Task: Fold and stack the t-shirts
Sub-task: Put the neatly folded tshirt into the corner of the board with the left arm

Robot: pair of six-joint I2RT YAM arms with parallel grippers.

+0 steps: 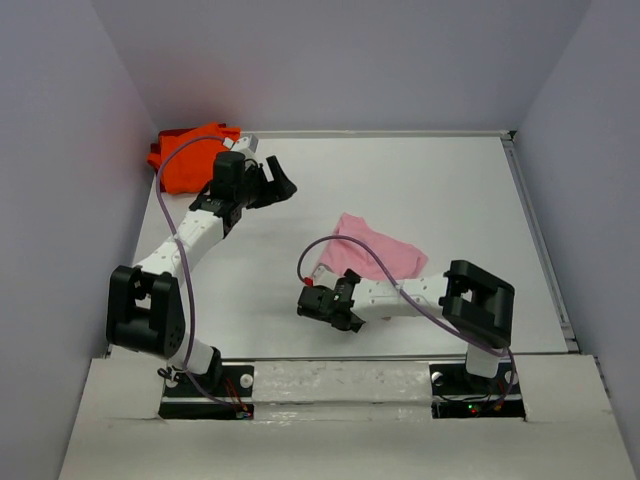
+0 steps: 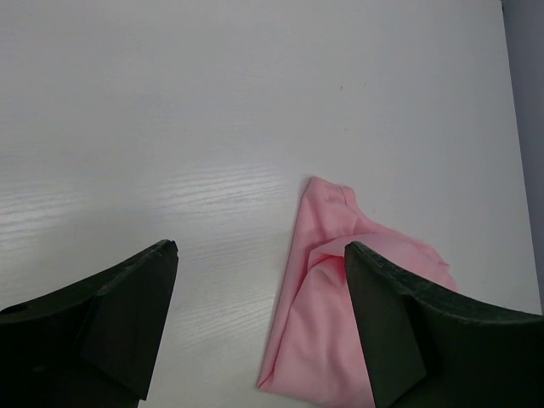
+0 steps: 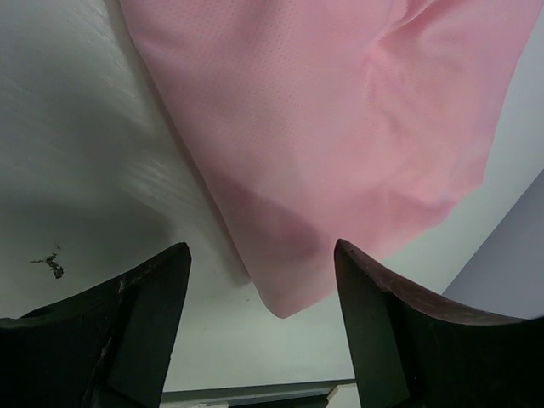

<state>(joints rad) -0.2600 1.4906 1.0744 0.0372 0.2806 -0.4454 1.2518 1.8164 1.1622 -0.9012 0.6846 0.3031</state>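
Observation:
The light pink t-shirt lies folded into a small bundle at the table's middle, right of centre. The bright orange t-shirt sits folded in the far left corner. My left gripper hovers open just right of the orange shirt and holds nothing. In its wrist view the open left gripper looks down on the pink shirt from a distance. My right gripper sits open at the pink shirt's near left edge. Seen from the right wrist, a corner of the pink shirt hangs between the spread right gripper fingers, not pinched.
The white table is walled by grey panels at the left, back and right. A raised rail runs along its right edge. Purple cables loop over both arms. A small dark mark shows on the table near the right gripper.

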